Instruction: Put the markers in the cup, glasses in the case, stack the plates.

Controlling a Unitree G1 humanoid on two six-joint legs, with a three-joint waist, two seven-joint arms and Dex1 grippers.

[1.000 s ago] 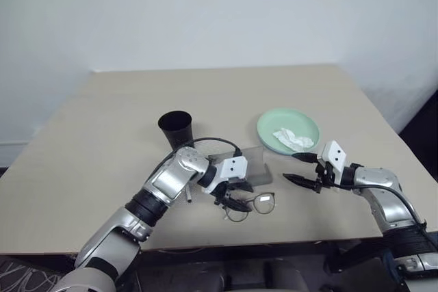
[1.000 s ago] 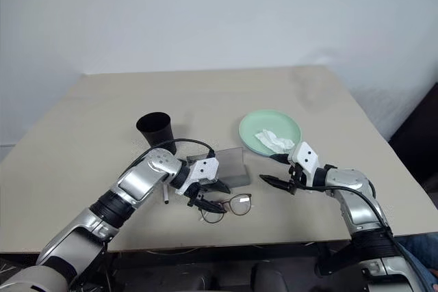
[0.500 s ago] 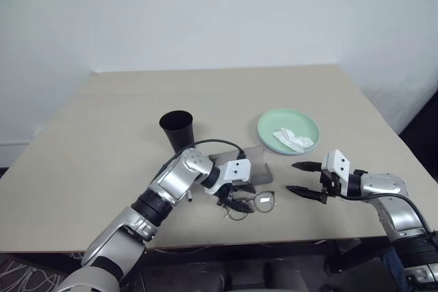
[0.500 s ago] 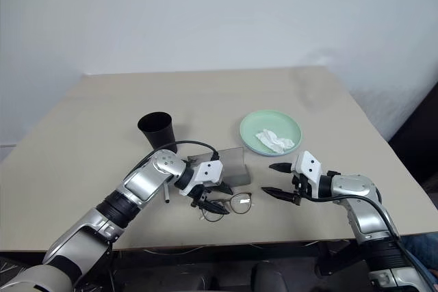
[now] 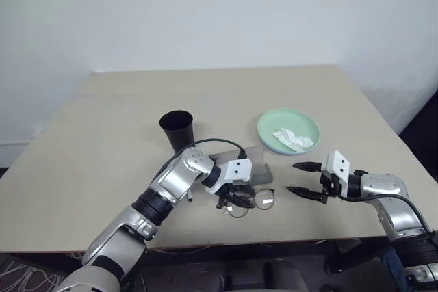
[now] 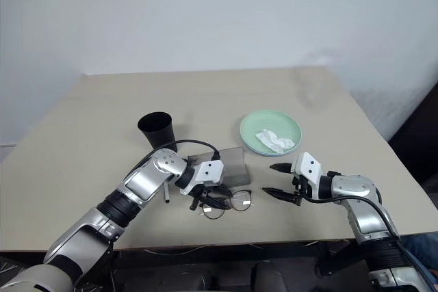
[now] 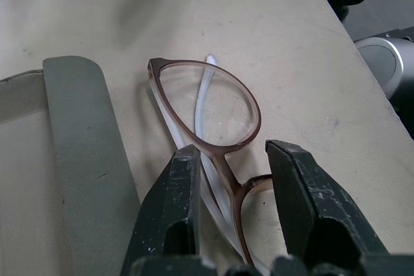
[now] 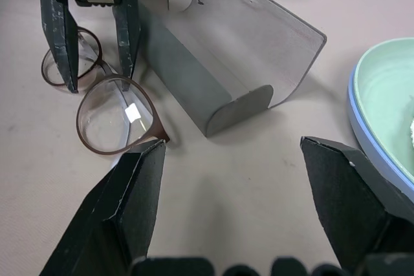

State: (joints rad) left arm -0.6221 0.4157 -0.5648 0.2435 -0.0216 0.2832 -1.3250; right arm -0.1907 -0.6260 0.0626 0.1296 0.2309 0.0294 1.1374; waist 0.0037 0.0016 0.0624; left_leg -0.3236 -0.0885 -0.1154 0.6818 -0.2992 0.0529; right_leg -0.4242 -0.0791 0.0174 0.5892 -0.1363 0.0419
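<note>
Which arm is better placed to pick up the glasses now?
The left. Its gripper straddles the bridge of the glasses, fingers on either side, right beside the open case. The right gripper is wide open and hovers apart from the glasses, toward the plates.
</note>
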